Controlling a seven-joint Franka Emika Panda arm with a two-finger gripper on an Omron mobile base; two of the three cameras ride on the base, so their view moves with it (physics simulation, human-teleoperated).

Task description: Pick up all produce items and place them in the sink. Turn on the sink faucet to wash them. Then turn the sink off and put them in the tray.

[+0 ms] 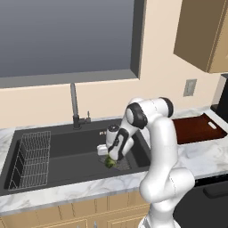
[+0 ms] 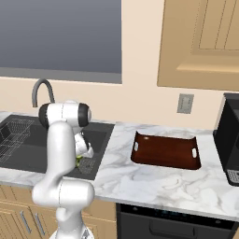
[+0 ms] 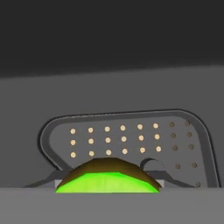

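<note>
The round lime-green fruit [image 3: 107,177] sits low in the sink [image 1: 67,149] over the mesh drain [image 3: 131,140], right between the fingers of the tool [image 1: 110,162], which appears open around it, and it looks light, firm and smooth-skinned, so a grip across its widest middle seems safest.

I see the sink [image 1: 67,147] set in the counter [image 2: 140,182], with the rack [image 1: 31,160] in its left part and the faucet [image 1: 74,107] behind it. The fruit [image 3: 107,180] lies on the drain [image 3: 131,140] at the sink's right. The tray [image 2: 165,151] sits on the counter right of the sink.
</note>
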